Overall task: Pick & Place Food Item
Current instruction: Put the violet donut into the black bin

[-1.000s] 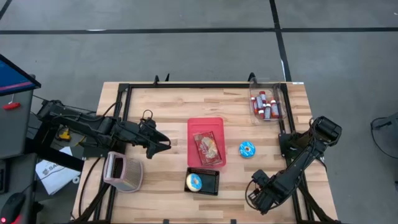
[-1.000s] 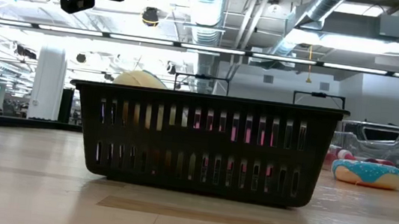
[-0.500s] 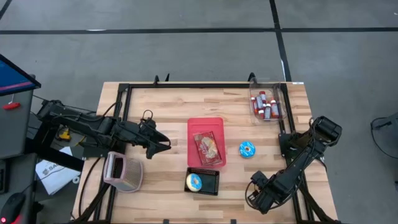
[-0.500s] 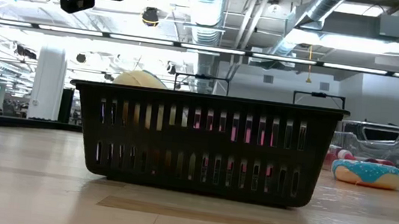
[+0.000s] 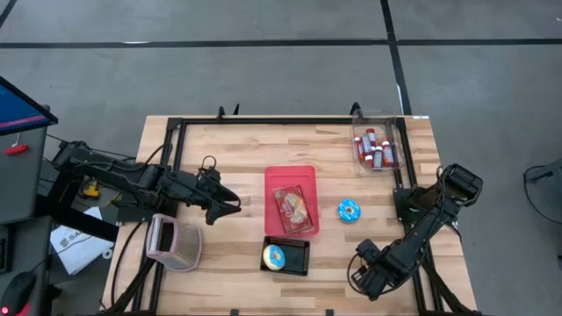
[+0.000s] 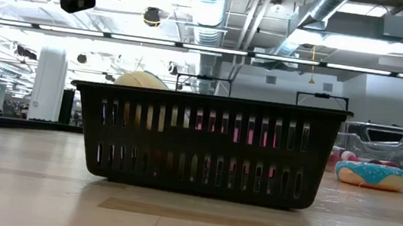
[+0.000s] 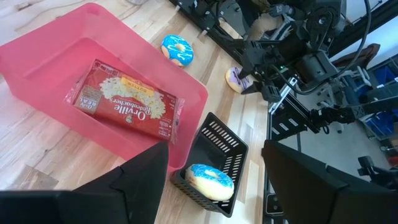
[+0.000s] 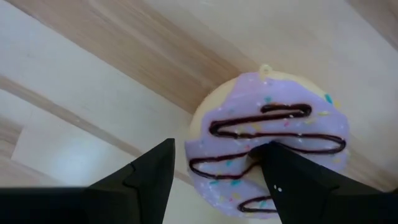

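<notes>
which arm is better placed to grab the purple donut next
Right. The right gripper points down, open, just above the purple donut on the table's near right part. The left gripper hovers open beside the pink bin, far off.

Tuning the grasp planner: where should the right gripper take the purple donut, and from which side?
From straight above: the purple donut lies flat on the table. Pinch across one side of the ring. The right gripper, open, already points down over it.

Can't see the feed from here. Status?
Right gripper open, over purple donut, not gripping. Left gripper open, waiting beside red bin. Nothing in the way.
</notes>
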`<state>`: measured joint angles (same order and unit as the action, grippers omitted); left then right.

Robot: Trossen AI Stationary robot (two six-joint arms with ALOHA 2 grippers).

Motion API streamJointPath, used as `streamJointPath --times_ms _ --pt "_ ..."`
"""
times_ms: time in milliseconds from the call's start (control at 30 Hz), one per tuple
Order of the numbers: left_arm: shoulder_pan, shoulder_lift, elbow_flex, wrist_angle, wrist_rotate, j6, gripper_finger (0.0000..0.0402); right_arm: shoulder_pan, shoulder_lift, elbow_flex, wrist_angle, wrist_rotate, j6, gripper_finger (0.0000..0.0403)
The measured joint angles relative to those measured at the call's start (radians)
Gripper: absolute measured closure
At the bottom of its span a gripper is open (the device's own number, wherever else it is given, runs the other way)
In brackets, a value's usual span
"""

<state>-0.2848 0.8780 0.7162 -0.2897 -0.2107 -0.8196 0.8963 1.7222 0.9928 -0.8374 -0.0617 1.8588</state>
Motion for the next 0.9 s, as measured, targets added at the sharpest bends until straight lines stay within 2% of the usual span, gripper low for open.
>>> streamJointPath --times_ms 267,433,700,900 --pt "0.000 0.000 0.000 0.000 0.000 0.000 0.0141 0.000 0.000 -0.064 0.114 -0.002 0.016 0.0177" --pt "0.000 0.000 0.000 0.000 0.000 -0.002 0.0141 0.000 -0.004 -0.077 0.128 -0.013 0.030 0.0182" --pt "0.000 0.000 0.000 0.000 -0.002 -0.005 0.0141 -0.001 0.001 -0.055 0.130 0.034 0.035 0.0230" --pt "0.000 0.000 0.000 -0.001 -0.004 -0.005 0.0141 -0.021 -0.028 -0.022 0.258 0.112 0.029 0.0260"
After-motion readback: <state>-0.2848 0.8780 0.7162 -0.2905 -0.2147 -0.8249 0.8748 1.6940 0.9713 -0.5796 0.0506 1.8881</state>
